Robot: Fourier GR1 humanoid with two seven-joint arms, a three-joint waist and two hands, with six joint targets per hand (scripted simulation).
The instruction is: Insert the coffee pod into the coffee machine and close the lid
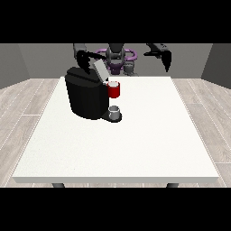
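Observation:
The black coffee machine (85, 97) stands on the white table (135, 144), left of the middle. Its grey lid (99, 70) is tilted up and open. At the machine's front is the red pod holder (114, 91) with a pale pod top (113, 84) showing in it. Below it a small grey cup (114, 111) sits on the machine's base. The hand at the view's left (82, 61) hangs just behind the machine, beside the lid's upper edge, fingers pointing down, holding nothing. The hand at the view's right (166, 57) is raised off the table's far right, fingers relaxed and empty.
The robot's torso (116, 57) stands behind the table's far edge. The table's front half and right side (171, 117) are bare white surface. Wooden floor surrounds the table.

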